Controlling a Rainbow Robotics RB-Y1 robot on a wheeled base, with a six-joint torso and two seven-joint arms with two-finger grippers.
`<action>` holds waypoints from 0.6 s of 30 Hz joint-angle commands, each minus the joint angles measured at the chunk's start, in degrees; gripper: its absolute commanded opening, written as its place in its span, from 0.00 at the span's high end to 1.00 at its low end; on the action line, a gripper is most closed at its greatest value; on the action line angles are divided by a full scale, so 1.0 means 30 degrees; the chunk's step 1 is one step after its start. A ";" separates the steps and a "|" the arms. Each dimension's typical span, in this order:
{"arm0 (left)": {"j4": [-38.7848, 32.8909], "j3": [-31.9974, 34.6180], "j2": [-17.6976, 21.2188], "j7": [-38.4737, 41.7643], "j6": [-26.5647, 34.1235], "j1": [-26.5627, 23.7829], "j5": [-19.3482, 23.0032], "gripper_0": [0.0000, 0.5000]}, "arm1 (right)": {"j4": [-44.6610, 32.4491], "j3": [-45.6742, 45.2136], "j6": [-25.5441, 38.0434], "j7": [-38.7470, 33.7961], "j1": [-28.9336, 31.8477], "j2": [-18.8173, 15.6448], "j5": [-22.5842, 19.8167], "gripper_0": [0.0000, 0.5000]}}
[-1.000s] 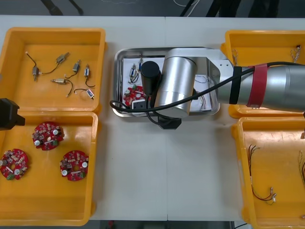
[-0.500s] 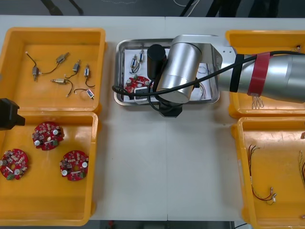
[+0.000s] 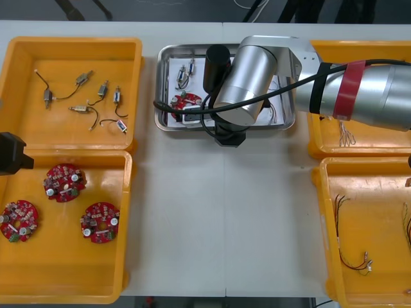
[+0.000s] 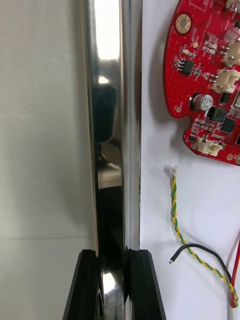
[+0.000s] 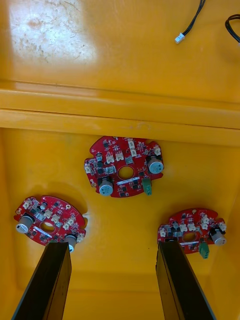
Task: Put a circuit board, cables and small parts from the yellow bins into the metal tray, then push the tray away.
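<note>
The metal tray (image 3: 162,96) sits at the far middle of the table, white inside. It holds a round red circuit board (image 3: 185,102), small metal parts (image 3: 183,77) and thin cables (image 3: 276,112). My right gripper (image 3: 230,136) is at the tray's near rim. In the right wrist view the right gripper (image 4: 114,282) is shut on the shiny tray wall (image 4: 107,100), one finger on each side. Beyond it lie the circuit board (image 4: 210,75), a twisted yellow cable (image 4: 177,220) and a black cable (image 4: 200,252). My left gripper (image 5: 115,280) hangs open over three red boards (image 5: 125,167).
The left far yellow bin (image 3: 70,45) holds small metal parts (image 3: 83,102). The left near bin (image 3: 125,212) holds three boards, with the left arm (image 3: 13,154) parked at its edge. Two right bins (image 3: 359,54) (image 3: 327,224) hold cables. Bare table lies in front of the tray.
The right arm has moved toward the table's far edge, and the tray has slid that way with it. The left arm has stayed still.
</note>
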 commanded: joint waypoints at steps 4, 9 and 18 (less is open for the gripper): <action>-0.0531 0.0637 -0.0192 -0.1081 -0.0198 0.0194 0.0127 0.00 | 0.1649 -0.0441 -0.0631 0.1513 -0.1491 0.0678 -0.1262 1.00; -0.0531 0.0637 -0.0192 -0.1081 -0.0198 0.0194 0.0127 0.00 | 0.2997 -0.0441 -0.0777 0.2041 -0.1814 0.1352 -0.1614 1.00; -0.0531 0.0637 -0.0192 -0.1081 -0.0198 0.0194 0.0127 0.00 | 0.4022 -0.0441 -0.1217 0.3066 -0.2107 0.1557 -0.2375 1.00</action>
